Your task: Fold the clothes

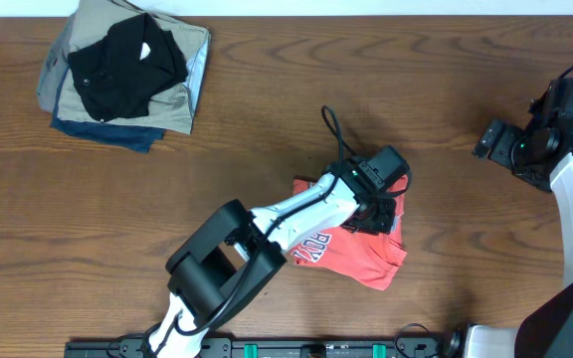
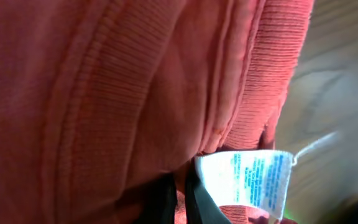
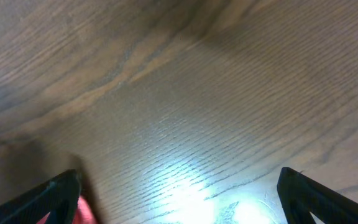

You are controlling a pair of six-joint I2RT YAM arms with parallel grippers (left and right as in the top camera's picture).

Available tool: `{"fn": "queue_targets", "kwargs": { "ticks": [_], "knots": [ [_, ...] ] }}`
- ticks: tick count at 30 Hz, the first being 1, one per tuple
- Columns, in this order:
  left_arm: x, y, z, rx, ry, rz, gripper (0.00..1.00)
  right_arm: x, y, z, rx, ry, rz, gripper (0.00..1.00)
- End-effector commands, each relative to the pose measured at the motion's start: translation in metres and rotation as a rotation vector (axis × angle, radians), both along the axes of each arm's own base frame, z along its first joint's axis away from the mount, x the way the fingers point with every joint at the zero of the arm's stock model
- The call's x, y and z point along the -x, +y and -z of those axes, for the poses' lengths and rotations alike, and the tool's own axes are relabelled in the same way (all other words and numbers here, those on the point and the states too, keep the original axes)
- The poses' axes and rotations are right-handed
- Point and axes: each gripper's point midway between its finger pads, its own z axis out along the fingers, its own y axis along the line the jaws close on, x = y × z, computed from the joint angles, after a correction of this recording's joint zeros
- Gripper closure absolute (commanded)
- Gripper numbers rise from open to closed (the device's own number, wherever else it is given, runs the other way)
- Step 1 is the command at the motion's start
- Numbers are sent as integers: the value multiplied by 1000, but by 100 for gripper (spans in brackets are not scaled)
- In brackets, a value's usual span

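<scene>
Arm outstretched, left end effector (image 1: pixel 374 209) clenched on T-shirt (image 1: pixel 358 255); right end effector (image 3: pixel 179 186) released

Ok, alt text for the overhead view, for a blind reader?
The left claw is shut on a crumpled coral-red T-shirt on a wooden table. Folded garments are stacked top left; the right claw is open, far right.

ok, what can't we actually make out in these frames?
Overhead: the left arm covers the left tool and much of the coral-red fabric T-shirt; its block lettering is partly hidden.
Left wrist: print on the white neck tag is too small and blurred to read; fabric fills the view.
Right wrist: the right tool is cut off by the bottom edge; only fingertips show.
</scene>
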Motion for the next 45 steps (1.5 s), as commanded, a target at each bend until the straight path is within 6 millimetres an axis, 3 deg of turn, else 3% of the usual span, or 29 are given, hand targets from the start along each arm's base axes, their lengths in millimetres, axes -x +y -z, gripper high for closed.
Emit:
{"fn": "queue_targets", "kwargs": {
  "ticks": [1, 6, 12, 17, 24, 26, 30, 34, 38, 41, 45],
  "knots": [
    [12, -9, 3, 44, 54, 28, 91, -1, -2, -3, 0, -8, 10, 1],
    [10, -13, -13, 83, 39, 31, 91, -1, -2, -3, 0, -8, 10, 1],
    [11, -16, -60, 160, -7, 40, 91, -1, -2, -3, 0, -8, 10, 1],
    [14, 3, -79, 116, -22, 19, 91, -1, -2, -3, 0, -8, 10, 1],
    [1, 92, -56, -233, -24, -112, 94, -1, -2, -3, 0, -8, 10, 1],
    [-1, 107, -51, -272, -4, -136, 94, -1, -2, -3, 0, -8, 10, 1],
    [3, 116, -33, -285, 26, -148, 94, -1, -2, -3, 0, -8, 10, 1],
    [20, 116, -12, -260, 99, -131, 94, -1, -2, -3, 0, -8, 10, 1],
    [33, 133, 6, -313, 139, -162, 94, -1, -2, -3, 0, -8, 10, 1],
    [39, 149, 9, -389, 150, -188, 94, -1, -2, -3, 0, -8, 10, 1],
    [45, 156, 4, -416, 173, -210, 94, -1, -2, -3, 0, -8, 10, 1]
  ]
}}
